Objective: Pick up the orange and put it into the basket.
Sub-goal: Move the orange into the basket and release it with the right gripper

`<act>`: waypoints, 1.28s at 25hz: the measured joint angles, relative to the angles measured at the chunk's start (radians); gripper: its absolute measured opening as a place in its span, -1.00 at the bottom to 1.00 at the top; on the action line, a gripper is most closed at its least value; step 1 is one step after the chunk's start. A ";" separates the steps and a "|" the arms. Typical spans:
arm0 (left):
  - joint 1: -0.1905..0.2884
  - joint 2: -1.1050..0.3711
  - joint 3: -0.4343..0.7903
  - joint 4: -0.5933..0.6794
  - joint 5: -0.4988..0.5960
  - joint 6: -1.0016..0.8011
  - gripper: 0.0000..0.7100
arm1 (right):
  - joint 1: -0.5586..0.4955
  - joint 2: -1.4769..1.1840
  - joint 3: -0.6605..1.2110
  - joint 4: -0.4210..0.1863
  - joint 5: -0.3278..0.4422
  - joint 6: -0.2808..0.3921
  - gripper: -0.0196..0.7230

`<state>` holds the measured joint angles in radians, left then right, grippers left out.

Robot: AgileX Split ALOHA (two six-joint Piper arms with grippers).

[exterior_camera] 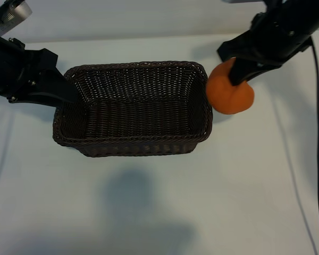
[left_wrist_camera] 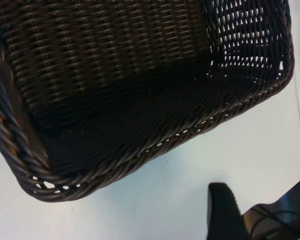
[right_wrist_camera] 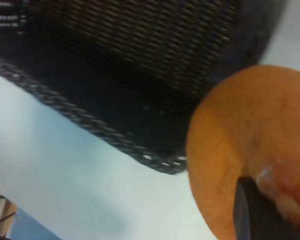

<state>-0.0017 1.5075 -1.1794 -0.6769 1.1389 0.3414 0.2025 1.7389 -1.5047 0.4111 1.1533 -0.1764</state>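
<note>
Nearest, we see the basket (exterior_camera: 132, 109) on the table (exterior_camera: 149, 202); at its nine o'clock our left gripper (exterior_camera: 69, 87) hovers above the rim; at three o'clock, our right gripper (exterior_camera: 238, 74) clutches the orange (exterior_camera: 229, 91), raised beside the rim.

White table (exterior_camera: 149, 212) — a black cable (exterior_camera: 317, 133) trailing across it.
</note>
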 joint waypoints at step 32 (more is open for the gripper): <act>0.000 0.000 0.000 0.000 0.002 -0.004 0.18 | 0.139 0.018 0.000 0.109 -0.165 0.004 -0.77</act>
<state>-0.0017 1.5075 -1.1794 -0.6769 1.1406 0.3374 0.3419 1.7572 -1.5047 0.5205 0.9883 -0.1722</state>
